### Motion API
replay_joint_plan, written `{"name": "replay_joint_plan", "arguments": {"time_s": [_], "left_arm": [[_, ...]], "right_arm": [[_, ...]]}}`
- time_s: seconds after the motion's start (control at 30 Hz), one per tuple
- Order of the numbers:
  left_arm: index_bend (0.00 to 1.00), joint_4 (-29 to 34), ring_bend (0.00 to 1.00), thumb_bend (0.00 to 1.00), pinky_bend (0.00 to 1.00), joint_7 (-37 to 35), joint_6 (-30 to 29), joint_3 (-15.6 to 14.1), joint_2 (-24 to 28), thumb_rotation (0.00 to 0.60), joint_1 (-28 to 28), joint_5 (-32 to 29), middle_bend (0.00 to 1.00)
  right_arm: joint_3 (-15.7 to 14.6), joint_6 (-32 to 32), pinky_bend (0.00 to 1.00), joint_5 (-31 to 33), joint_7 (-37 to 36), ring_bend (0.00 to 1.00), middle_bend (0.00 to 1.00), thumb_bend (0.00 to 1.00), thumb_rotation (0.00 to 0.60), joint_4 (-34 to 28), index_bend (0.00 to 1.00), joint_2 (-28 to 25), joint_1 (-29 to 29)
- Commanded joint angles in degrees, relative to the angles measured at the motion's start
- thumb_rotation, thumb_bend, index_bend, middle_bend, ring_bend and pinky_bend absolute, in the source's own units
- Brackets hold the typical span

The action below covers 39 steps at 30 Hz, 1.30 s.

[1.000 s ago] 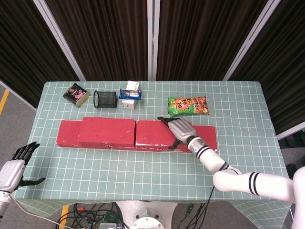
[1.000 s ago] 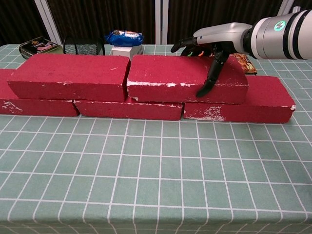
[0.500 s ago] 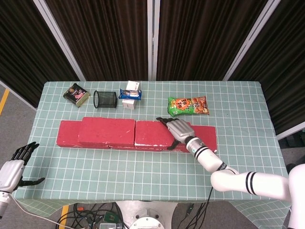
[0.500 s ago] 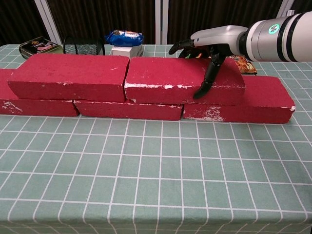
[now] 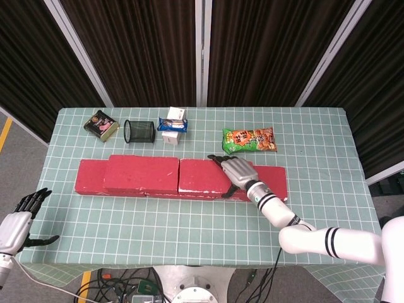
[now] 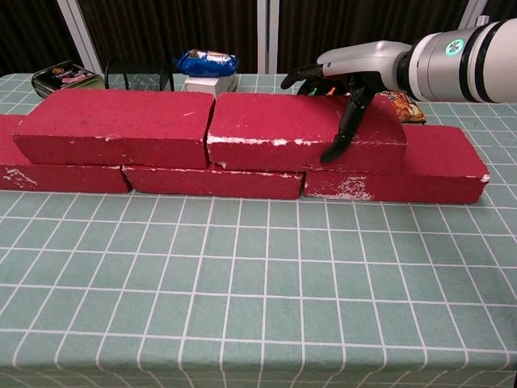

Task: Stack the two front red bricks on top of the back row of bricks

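Two red bricks lie end to end on top of a lower row of red bricks (image 5: 89,177) (image 6: 440,164). The left top brick (image 5: 140,172) (image 6: 121,117) sits free. My right hand (image 5: 237,170) (image 6: 349,71) grips the right end of the right top brick (image 5: 199,175) (image 6: 275,121), with fingers over its back edge and the thumb down its front face. A thin seam separates the two top bricks. My left hand (image 5: 19,221) hangs off the table's left side with fingers spread, holding nothing.
Behind the bricks stand a flat tin (image 5: 101,124), a black mesh cup (image 5: 139,131), a blue packet on a white box (image 5: 172,125) and an orange snack bag (image 5: 249,139). The green checked tablecloth (image 6: 258,291) stretches in front of the bricks.
The right top brick has shifted slightly left toward the left top brick with my right hand on it. The left hand has stayed put.
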State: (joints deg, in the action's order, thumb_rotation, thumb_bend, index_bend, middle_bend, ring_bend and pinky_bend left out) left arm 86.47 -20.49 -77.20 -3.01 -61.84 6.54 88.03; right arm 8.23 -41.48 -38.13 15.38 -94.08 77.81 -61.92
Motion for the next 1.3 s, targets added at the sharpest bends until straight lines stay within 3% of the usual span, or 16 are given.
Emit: {"name": "replay_joint_plan", "arguments": {"time_s": [0.03, 1.3], "left_arm": [[0.02, -0.04, 0.00, 0.00, 0.00, -0.13, 0.03, -0.01, 0.02, 0.600, 0.01, 0.00, 0.00], [0.02, -0.90, 0.00, 0.00, 0.00, -2.28, 0.40, -0.36, -0.16, 0.600, -0.03, 0.20, 0.00]], "right_arm": [[0.02, -0.17, 0.18, 0.07, -0.03, 0.13, 0.16, 0.01, 0.600, -0.06, 0.00, -0.04, -0.01], [-0.32, -0.67, 0.18, 2.61, 0.89, 0.13, 0.16, 0.01, 0.600, -0.18, 0.00, 0.50, -1.47]]}}
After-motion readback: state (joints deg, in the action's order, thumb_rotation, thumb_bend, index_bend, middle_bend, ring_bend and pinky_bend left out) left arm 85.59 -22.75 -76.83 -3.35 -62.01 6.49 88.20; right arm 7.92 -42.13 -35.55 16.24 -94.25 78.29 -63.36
